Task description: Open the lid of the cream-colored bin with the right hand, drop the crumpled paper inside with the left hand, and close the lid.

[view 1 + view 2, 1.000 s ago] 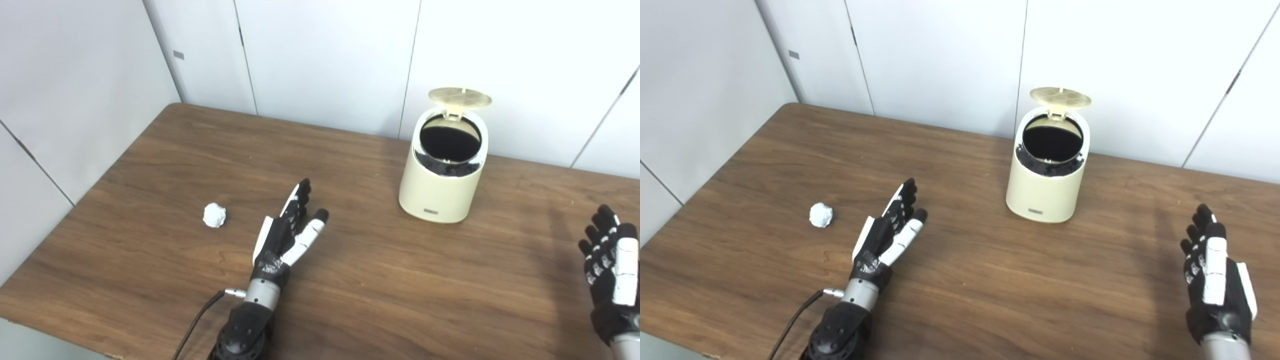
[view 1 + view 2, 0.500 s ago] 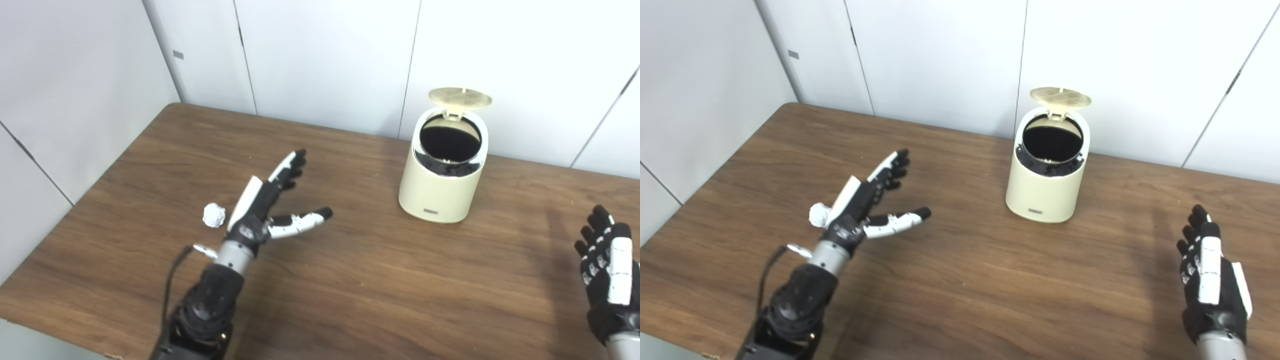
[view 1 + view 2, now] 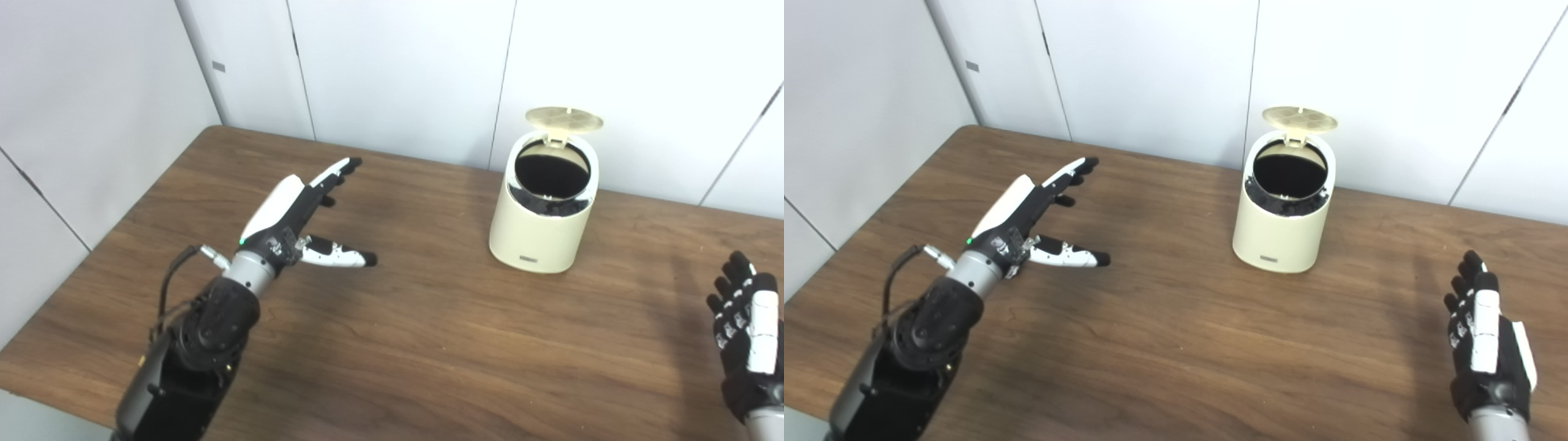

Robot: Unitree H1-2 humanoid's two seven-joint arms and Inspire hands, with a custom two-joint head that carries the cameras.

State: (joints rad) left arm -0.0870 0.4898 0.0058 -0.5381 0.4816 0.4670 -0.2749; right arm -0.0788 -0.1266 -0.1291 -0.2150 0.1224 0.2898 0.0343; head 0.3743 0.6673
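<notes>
The cream-colored bin (image 3: pixel 539 226) stands at the back right of the table, its round lid (image 3: pixel 563 119) tipped up and back, the dark inside showing. My left hand (image 3: pixel 300 214) hovers above the table's left-middle, open, fingers stretched toward the far side and thumb spread to the right. The crumpled paper shows only as a sliver just below the left wrist in the right eye view; the left hand and forearm cover the rest of it. My right hand (image 3: pixel 1485 340) is open at the bottom right corner, well away from the bin, holding nothing.
The brown wooden table (image 3: pixel 429 343) has its left edge and near-left corner close to my left forearm (image 3: pixel 202 343). White wall panels (image 3: pixel 398 67) rise right behind the bin.
My left hand has risen and swung left and forward, coming over the paper, which it now mostly hides. The right hand barely shifted. Bin and lid are unchanged.
</notes>
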